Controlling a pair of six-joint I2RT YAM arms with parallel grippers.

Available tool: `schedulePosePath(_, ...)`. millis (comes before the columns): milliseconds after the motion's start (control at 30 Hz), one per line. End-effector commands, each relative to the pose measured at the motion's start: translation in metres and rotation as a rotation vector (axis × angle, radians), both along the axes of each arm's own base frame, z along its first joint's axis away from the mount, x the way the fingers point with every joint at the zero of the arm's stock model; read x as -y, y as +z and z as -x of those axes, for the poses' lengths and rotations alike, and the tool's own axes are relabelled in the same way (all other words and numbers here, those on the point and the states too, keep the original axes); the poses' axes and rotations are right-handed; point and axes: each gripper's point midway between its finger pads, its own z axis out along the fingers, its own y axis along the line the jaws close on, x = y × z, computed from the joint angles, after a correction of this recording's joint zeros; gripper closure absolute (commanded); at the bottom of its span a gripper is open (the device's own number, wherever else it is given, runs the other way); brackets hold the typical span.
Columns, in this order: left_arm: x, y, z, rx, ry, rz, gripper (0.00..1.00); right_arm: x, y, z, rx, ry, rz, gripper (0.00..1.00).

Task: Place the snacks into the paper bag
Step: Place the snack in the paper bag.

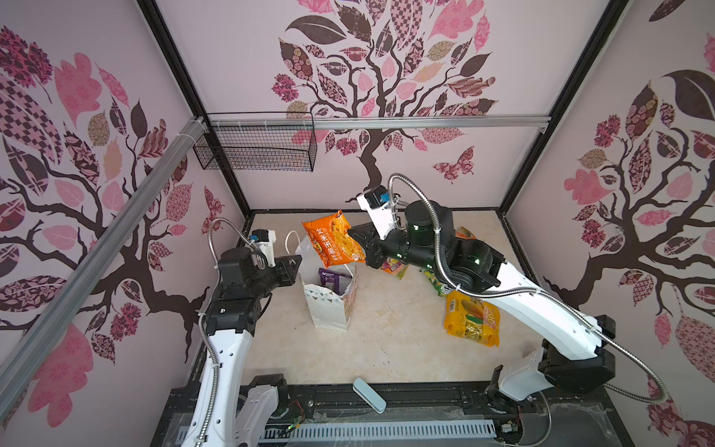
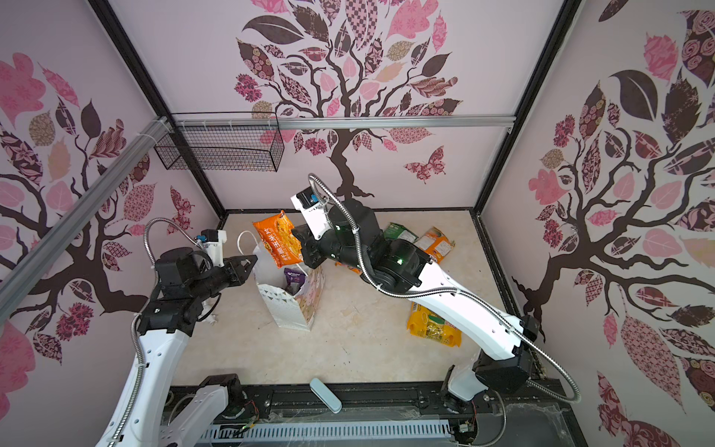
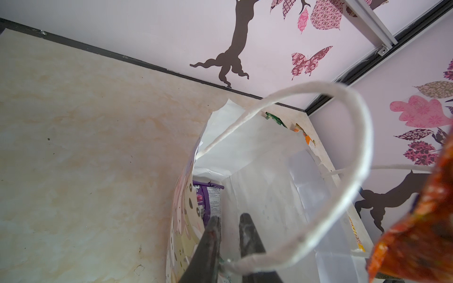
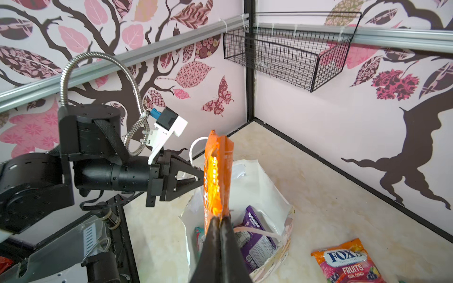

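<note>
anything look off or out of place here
The pale blue bar lies askew on the black frame at the front, off the tabletop, apart from everything else. The mouth of the paper bag is crumpled and pulled wide where the left gripper pinches its handle. Nothing looks spilled.

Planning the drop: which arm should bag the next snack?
Right. The right end effector is shut on the crinkly orange plastic snack packet, held over the open mouth of the white dotted paper gift bag. The left end effector grips the bag's handle, likely steadying it.
</note>
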Motion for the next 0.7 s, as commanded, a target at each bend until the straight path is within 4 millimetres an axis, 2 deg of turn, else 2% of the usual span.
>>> schedulePosePath(0, 0.001, -0.005, 0.001, -0.004, -0.007, -0.011, 0.81, -0.006, -0.017, -0.003, -0.002, -0.011, 0.043, 1.0)
schedulePosePath(167, 0.001, -0.006, 0.001, -0.006, -0.009, -0.009, 0.8, -0.01, -0.037, -0.006, -0.03, -0.012, 0.083, 1.0)
schedulePosePath(367, 0.001, -0.006, 0.001, -0.006, -0.009, -0.01, 0.81, -0.011, -0.047, -0.009, -0.042, -0.035, 0.097, 1.0)
schedulePosePath(667, 0.001, -0.006, 0.0, -0.008, -0.006, -0.009, 0.81, -0.024, -0.065, -0.001, -0.055, 0.0, 0.139, 1.0)
